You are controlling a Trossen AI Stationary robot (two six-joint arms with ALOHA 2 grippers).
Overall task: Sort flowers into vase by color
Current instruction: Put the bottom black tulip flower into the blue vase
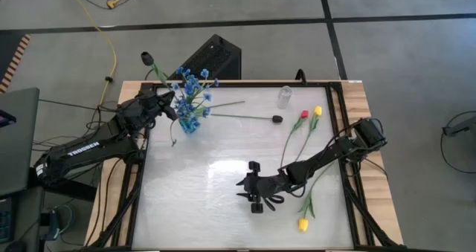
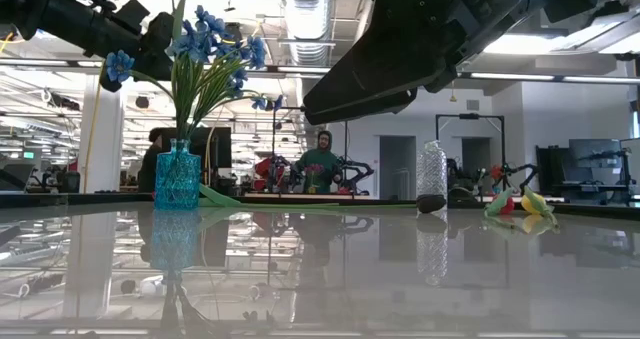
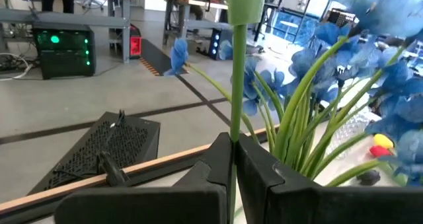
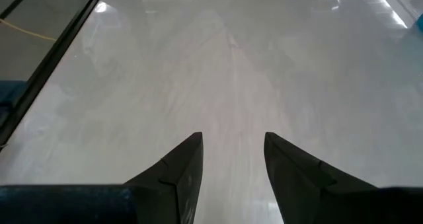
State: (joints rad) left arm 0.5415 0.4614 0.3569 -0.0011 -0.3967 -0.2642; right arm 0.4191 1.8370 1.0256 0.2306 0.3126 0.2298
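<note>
My left gripper (image 1: 169, 102) (image 3: 233, 151) is raised beside the blue vase (image 1: 190, 124) (image 2: 177, 176), which stands near the table's far left corner and holds the blue sprays (image 1: 192, 88) (image 3: 344, 59). It is shut on a black-headed flower, whose head (image 1: 146, 57) sticks out past the far edge. A second black-headed flower (image 1: 277, 119) lies flat on the table. A red tulip (image 1: 303, 114) and a yellow tulip (image 1: 317, 111) lie near a clear vase (image 1: 284, 96) (image 2: 431, 171). Another yellow tulip (image 1: 303, 224) lies near the front. My right gripper (image 1: 245, 186) (image 4: 232, 145) hovers open over bare table. My left gripper pinches the black-headed flower's thin green stem (image 3: 232, 128) between its two fingers, which lie across the stem partway along it. The flower is lifted clear and tilted. Its head points up and toward the far edge, and its lower stem (image 1: 172, 135) hangs below the fingers.
The table top (image 1: 201, 207) is glossy white with a wooden rim. A black box (image 1: 212, 59) sits on the floor beyond the far edge, and cables run along the table's left side. People and workbenches show in the room behind.
</note>
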